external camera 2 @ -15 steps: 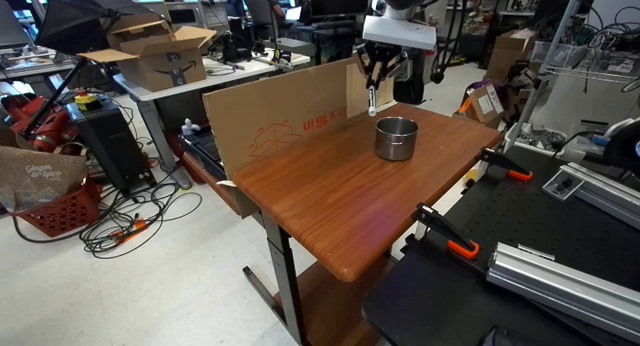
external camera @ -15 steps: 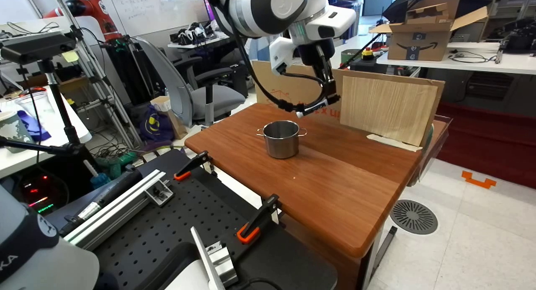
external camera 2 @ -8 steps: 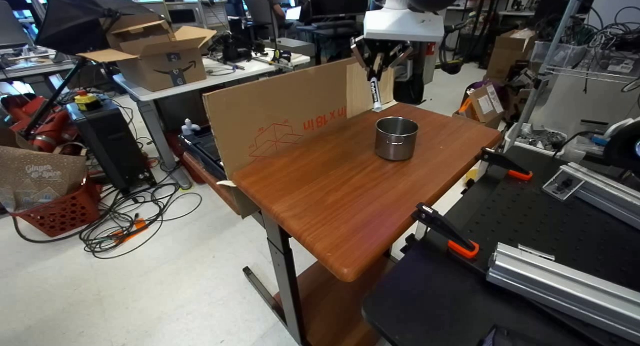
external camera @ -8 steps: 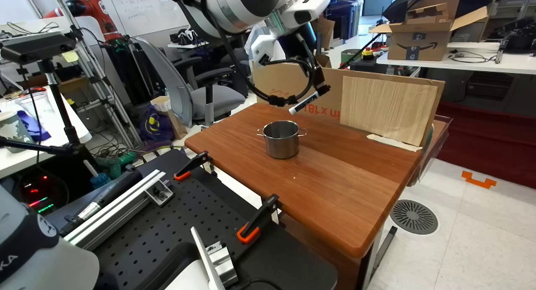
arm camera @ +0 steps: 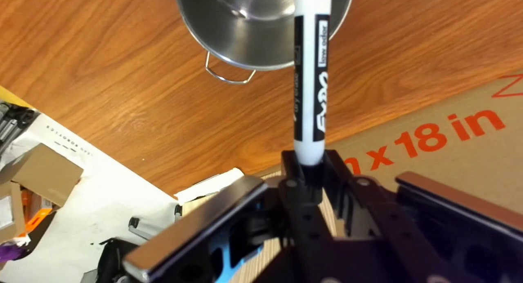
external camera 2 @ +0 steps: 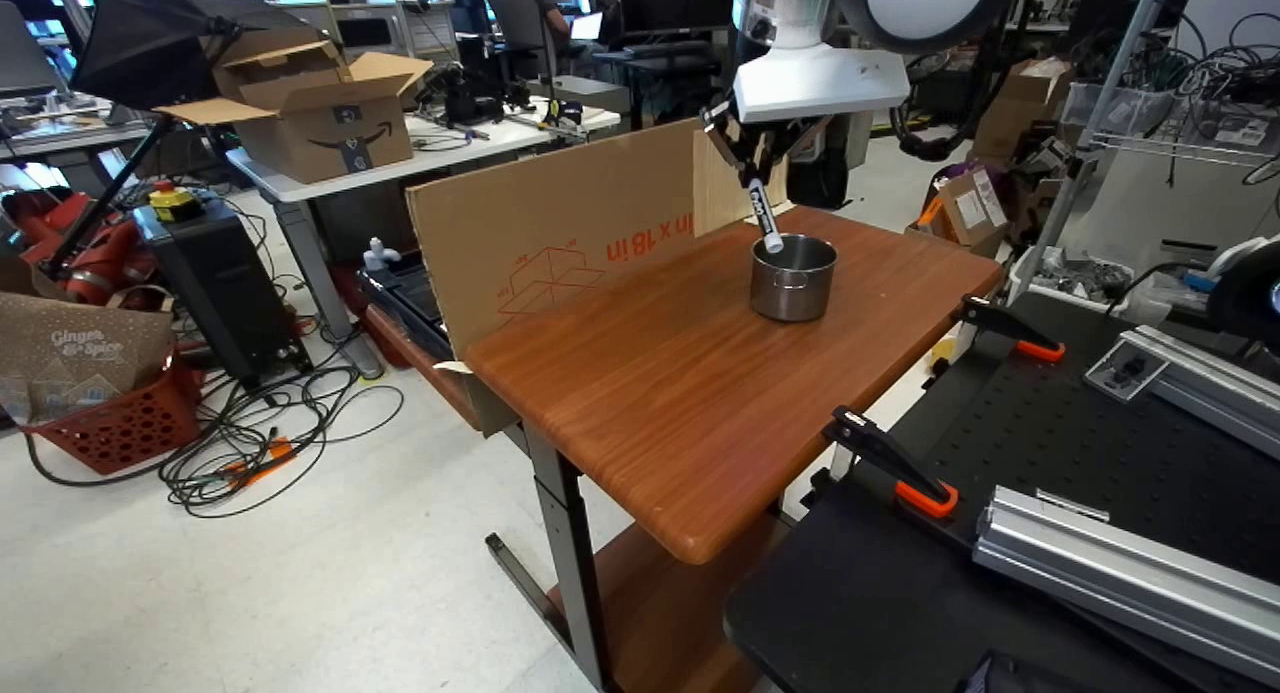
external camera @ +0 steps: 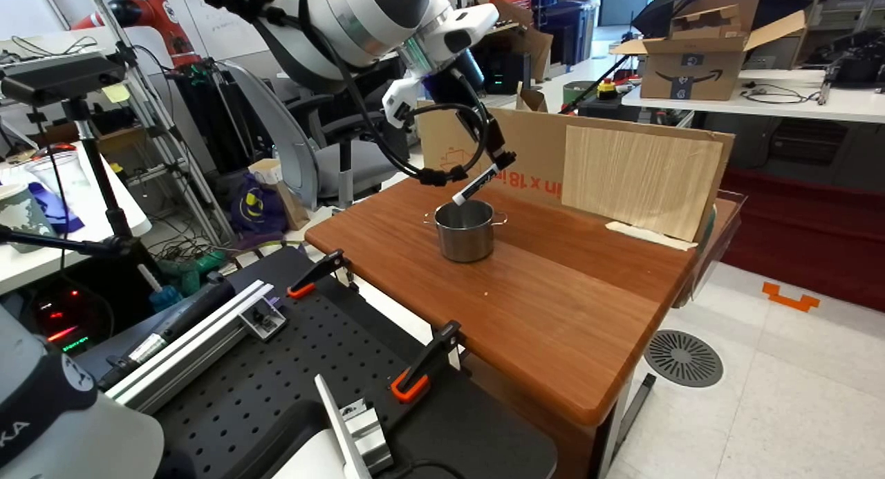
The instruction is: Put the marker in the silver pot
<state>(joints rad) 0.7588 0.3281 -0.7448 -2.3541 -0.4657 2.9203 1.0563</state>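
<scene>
The marker (external camera 2: 764,214) has moved nearer the silver pot (external camera 2: 790,295), slanting below the end effector (arm camera: 309,166), which clamps its top.

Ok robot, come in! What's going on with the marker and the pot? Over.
Gripper shut on marker. Tilted, free end looks to be above pot, not dropped yet. Nothing seen in the way.

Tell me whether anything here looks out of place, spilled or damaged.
One thing: a pale, uneven-edged strip lies at the foot of the wood-grain panel, perhaps a stray torn scrap. Otherwise nothing stands out: the silver pot is upright, the fingers grip the marker, and no spill shows.
</scene>
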